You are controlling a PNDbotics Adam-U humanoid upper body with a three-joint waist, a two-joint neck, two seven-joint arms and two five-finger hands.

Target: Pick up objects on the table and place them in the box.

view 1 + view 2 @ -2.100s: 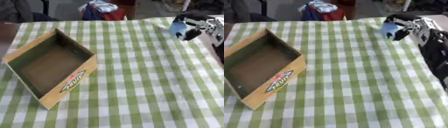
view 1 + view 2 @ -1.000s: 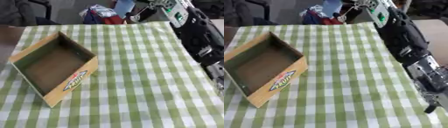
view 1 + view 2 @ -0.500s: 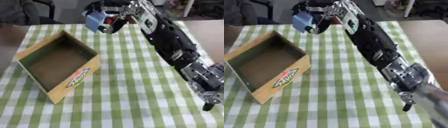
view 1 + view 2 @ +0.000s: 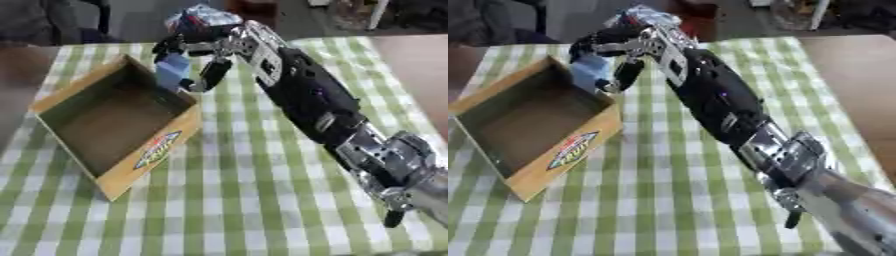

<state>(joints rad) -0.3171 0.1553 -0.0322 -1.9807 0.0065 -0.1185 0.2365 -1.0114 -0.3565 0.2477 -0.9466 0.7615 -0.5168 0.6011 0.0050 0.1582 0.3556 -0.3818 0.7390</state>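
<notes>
- While the long black and silver right arm [image 4: 306,95] stretches diagonally from the lower right up across the table, the right hand [image 4: 206,50] hangs at its far end with its fingers [image 4: 213,74] curled down around a small pale blue block-shaped object [image 4: 172,70].
- The blue object sits between the curled fingers and the thumb side of the hand, held in the air and not touching the cloth.
- Just beneath and to the left of the fingertips lies the open cardboard box [image 4: 120,125], tan outside and dull green-brown inside, with a colourful label [image 4: 157,149] on its near right wall.
- The blue object hangs over the box's far right corner, right at the rim; whether it touches the wall cannot be told.
- Nothing can be made out lying on the box's floor.
- Below the fingers and all around the box spreads the green and white checked tablecloth [image 4: 236,200] that covers the table.
- Beyond the fingers, past the far table edge, sits a blurred heap of blue, white and red material [image 4: 201,15].
- The left hand shows in neither view.
</notes>
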